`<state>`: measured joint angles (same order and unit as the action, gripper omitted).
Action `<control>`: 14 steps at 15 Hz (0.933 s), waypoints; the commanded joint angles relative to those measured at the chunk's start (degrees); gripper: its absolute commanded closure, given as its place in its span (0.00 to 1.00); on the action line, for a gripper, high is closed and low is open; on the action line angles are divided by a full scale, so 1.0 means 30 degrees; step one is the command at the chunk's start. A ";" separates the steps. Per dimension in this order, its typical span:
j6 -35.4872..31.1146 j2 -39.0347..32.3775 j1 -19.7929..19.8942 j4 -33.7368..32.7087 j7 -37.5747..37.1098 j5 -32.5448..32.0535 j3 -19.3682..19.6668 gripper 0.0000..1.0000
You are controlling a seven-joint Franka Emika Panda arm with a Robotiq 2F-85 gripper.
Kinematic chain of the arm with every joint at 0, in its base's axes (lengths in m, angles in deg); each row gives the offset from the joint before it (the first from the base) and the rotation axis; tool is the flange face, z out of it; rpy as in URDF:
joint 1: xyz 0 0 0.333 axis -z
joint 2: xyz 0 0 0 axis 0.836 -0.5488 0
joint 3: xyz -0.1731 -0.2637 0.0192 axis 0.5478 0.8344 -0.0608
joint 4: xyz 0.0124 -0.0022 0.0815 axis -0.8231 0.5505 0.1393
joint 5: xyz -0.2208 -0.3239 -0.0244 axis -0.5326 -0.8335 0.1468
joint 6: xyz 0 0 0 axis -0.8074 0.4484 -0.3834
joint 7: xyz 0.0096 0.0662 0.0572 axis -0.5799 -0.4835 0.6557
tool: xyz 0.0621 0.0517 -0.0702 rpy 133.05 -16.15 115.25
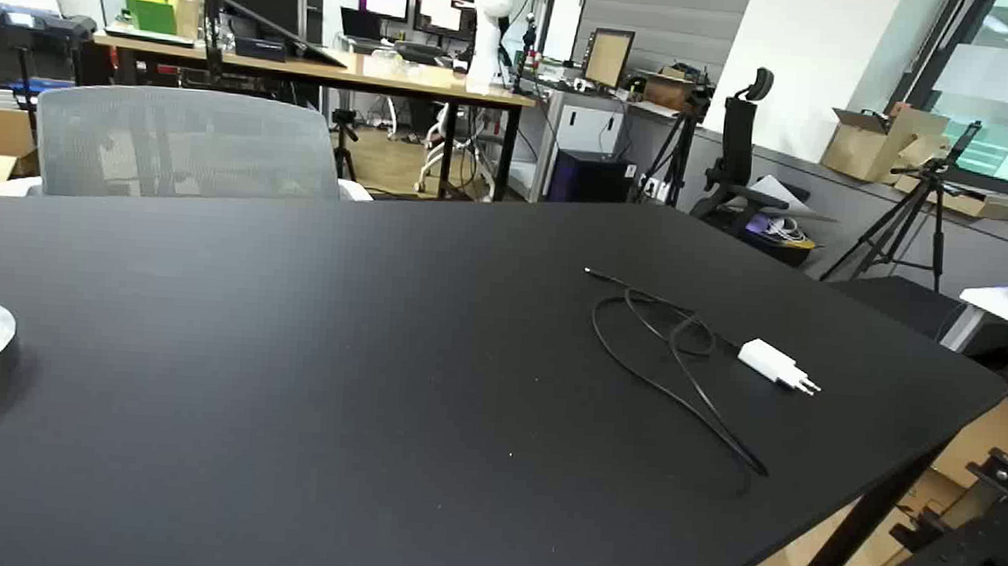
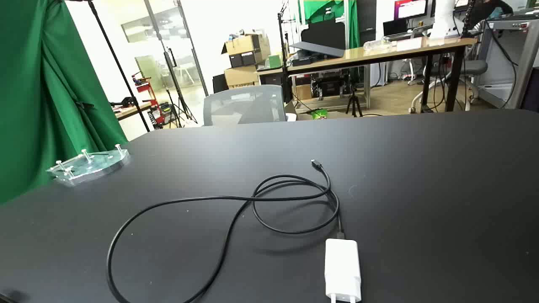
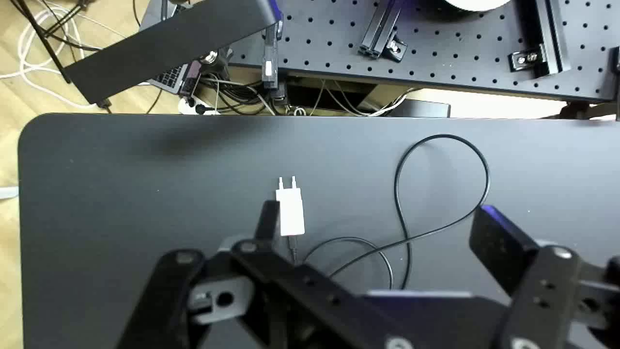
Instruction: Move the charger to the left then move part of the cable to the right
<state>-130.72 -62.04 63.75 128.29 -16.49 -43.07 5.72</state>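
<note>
In an exterior view I see the white charger [image 1: 765, 362] on the right of the black surface [image 1: 288, 375], prongs pointing right and near. The black cable [image 1: 693, 315] loops to its left, one long bend reaching near. A grey mesh chair [image 1: 189, 146] stands beyond the far edge, left.

Claw [image 3: 385, 235] spread wide w/ fingers [image 3: 502, 250] well apart, wrist cam.
</note>
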 commanded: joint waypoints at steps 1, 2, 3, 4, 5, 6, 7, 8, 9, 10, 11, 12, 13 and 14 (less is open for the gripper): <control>-0.0005 -0.0030 0.0061 -0.0022 0.0019 0.0025 -0.0059 0.00; -0.0009 -0.0023 0.0060 -0.0023 0.0019 0.0025 -0.0059 0.00; -0.0009 -0.0013 0.0060 -0.0023 0.0019 0.0025 -0.0059 0.00; -0.0009 -0.0010 0.0060 -0.0023 0.0019 0.0025 -0.0059 0.00; -0.0009 -0.0010 0.0060 -0.0023 0.0019 0.0025 -0.0059 0.00; -0.0009 -0.0009 0.0060 -0.0023 0.0019 0.0025 -0.0059 0.00; -0.0009 -0.0010 0.0060 -0.0023 0.0019 0.0025 -0.0059 0.00; -0.0009 -0.0010 0.0060 -0.0023 0.0019 0.0025 -0.0059 0.00; -0.0009 -0.0009 0.0060 -0.0023 0.0019 0.0025 -0.0059 0.00; -0.0009 -0.0009 0.0060 -0.0023 0.0019 0.0025 -0.0059 0.00; -0.0010 -0.0010 0.0060 -0.0023 0.0019 0.0025 -0.0059 0.00; -0.0010 -0.0009 0.0060 -0.0023 0.0020 0.0025 -0.0059 0.00; -0.0010 -0.0009 0.0060 -0.0023 0.0020 0.0025 -0.0059 0.00; -0.0907 0.0276 0.0117 0.0206 -0.0485 0.0088 -0.0102 0.00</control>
<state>-130.82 -62.06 63.75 128.29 -16.48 -43.07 5.71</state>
